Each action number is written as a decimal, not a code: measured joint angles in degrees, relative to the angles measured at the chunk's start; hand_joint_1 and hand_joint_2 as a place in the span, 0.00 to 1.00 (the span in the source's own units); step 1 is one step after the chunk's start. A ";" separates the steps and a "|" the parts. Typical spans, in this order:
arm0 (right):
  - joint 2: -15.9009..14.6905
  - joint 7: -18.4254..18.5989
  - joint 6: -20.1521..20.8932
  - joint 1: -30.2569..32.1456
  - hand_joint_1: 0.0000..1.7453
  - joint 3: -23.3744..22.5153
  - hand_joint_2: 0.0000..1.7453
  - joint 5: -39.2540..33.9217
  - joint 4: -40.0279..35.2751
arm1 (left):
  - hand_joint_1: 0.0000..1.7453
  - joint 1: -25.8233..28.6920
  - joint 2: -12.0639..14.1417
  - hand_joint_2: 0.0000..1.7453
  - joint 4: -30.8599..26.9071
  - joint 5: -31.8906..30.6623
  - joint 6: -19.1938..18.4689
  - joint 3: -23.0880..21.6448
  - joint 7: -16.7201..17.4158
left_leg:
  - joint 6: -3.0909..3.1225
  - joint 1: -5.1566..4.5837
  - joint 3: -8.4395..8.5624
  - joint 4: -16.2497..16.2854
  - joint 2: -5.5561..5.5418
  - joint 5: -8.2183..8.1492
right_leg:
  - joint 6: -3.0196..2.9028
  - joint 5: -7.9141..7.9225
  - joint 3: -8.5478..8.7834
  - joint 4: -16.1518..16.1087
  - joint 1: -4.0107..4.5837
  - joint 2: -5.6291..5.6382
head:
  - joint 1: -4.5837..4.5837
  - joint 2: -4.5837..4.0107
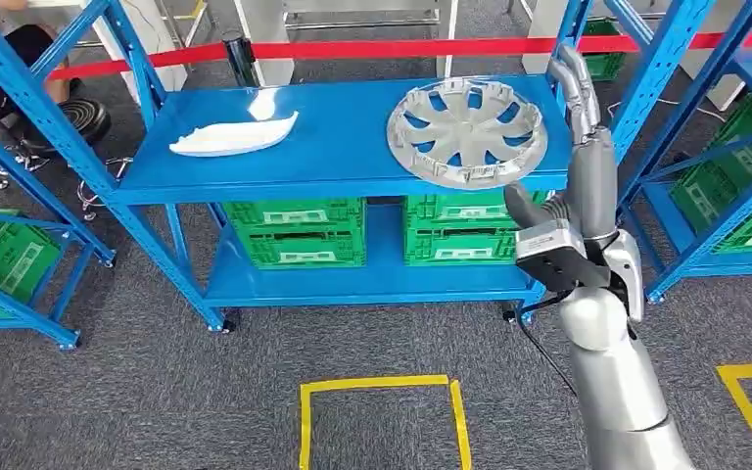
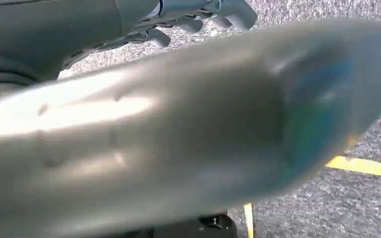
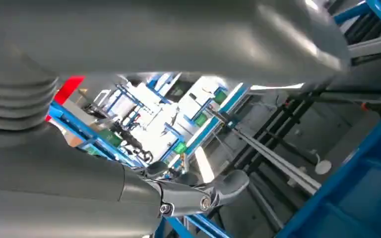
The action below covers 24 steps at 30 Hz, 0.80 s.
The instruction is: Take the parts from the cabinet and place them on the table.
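On the blue shelf (image 1: 333, 157) I see a white curved part (image 1: 235, 135) at nine o'clock and a silver spoked wheel cover (image 1: 467, 132) at three. My right hand (image 1: 578, 147) is raised beside it, fingers extended, empty. My left hand (image 2: 198, 15) is blurred; its state I cannot tell.

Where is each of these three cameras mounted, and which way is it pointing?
Head view: high on the body, looking forward and down at the blue shelf holding a hubcap and white part; the raised right hand shows.
Left wrist view: at the left wrist, facing grey carpet with yellow tape; the left hand shows.
Right wrist view: at the right wrist, tilted upward past blue racking.
Head and right wrist views share the right hand and blue racking.
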 joint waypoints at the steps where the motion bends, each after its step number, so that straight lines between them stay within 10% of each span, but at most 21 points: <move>1: 0.02 -0.02 -0.02 -0.10 0.00 0.00 0.00 -0.16 0.02 | 0.00 -0.09 0.00 0.00 0.00 0.00 0.00 0.00 -0.13 | 0.07 -0.01 -0.37 1.61 0.28 -0.63 | -0.37 -0.24 0.41 -0.04 0.07 -0.09 | -0.02 0.02; 4: 0.04 -0.02 -0.07 -0.33 0.00 0.00 0.00 -0.24 0.02 | 0.00 -0.20 0.00 0.00 0.00 0.00 -0.02 0.00 -0.46 | 0.28 -0.57 -8.30 15.31 0.46 -6.02 | -1.06 -0.69 0.85 -0.14 0.46 -0.29 | -0.26 0.00; 6: 0.04 -0.02 -0.26 -0.01 0.00 0.00 0.00 -0.29 0.04 | 0.00 -0.05 0.02 0.00 0.00 -0.04 -0.11 0.00 -0.48 | 0.96 -0.94 -12.48 20.19 0.45 -5.73 | -1.42 -0.95 1.14 -0.14 0.98 -0.22 | -0.26 0.02; 10: 0.04 -0.02 -0.46 0.11 0.00 0.00 0.00 -0.81 0.02 | 0.00 -0.18 0.13 0.00 -0.02 -0.20 -0.20 0.02 -0.48 | 4.14 -2.64 -8.00 4.39 0.36 5.61 | -1.54 -1.62 2.42 -0.34 1.57 0.01 | -0.26 0.00; 12: 0.04 0.00 -0.48 0.15 0.00 0.00 0.00 -1.18 0.02 | 0.00 -0.34 0.13 0.00 -0.02 -0.20 -0.26 0.02 -0.48 | 3.62 -2.81 -6.84 2.66 0.38 4.88 | -1.04 -1.67 2.28 -0.40 1.88 0.20 | -0.24 0.00; 13: 0.04 0.07 -0.46 0.23 0.00 0.00 0.00 -1.21 0.02 | 0.00 -0.31 -0.04 0.00 0.00 -0.20 -0.26 0.02 -0.50 | 1.56 -2.54 -6.94 2.29 0.17 5.23 | -1.35 -1.61 2.23 -0.53 2.00 0.22 | -0.11 0.00; 15: 0.04 0.13 -0.46 0.24 0.00 0.00 0.00 -1.29 0.02 | 0.00 -0.20 0.02 0.00 0.00 -0.15 -0.26 0.04 -0.50 | 2.66 -2.79 -6.96 2.23 0.13 5.37 | -0.97 -1.36 2.36 -0.81 1.83 0.18 | -0.15 0.00; 24: 0.09 -0.22 -0.39 0.09 0.00 0.00 0.00 -2.14 0.02 | 0.00 -0.28 0.07 0.00 0.00 -0.44 -0.61 0.11 -1.16 | 3.77 -3.11 -7.03 2.40 0.04 5.22 | 0.40 -0.83 3.00 -2.01 1.29 0.16 | -0.11 0.00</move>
